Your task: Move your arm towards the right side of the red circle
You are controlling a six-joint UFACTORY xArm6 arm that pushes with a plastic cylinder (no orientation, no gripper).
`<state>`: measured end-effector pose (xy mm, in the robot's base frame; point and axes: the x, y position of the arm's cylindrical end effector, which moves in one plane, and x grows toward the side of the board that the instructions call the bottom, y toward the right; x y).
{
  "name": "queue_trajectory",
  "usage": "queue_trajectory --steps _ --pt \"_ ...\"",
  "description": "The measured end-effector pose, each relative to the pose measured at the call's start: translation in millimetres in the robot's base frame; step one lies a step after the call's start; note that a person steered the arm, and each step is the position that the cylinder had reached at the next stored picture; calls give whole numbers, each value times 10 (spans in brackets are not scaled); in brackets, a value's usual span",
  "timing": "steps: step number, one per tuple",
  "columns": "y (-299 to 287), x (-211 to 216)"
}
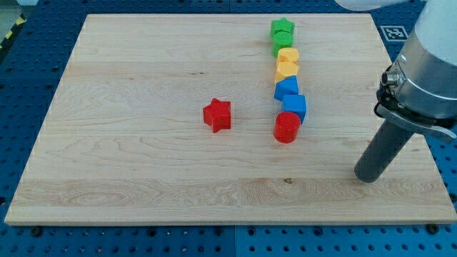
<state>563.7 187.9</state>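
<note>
The red circle [286,128] stands on the wooden board [143,157], right of centre, at the lower end of a column of blocks. My tip [367,176] rests on the board well to the right of the red circle and a little lower in the view. Nothing lies between the tip and the red circle. A red star [217,115] lies to the left of the red circle, apart from it.
Above the red circle runs a column: a blue cube [294,107] touching it, a blue block [286,88], two yellow blocks [287,70] [288,56], a green block [283,43] and a green star [283,28]. The board's right edge [427,153] is near my tip.
</note>
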Motion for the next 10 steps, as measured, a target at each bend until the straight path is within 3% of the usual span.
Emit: queue_trajectory --steps 3,5,10 --pt "65 -243" --pt "-310 -567" --pt "-615 -717"
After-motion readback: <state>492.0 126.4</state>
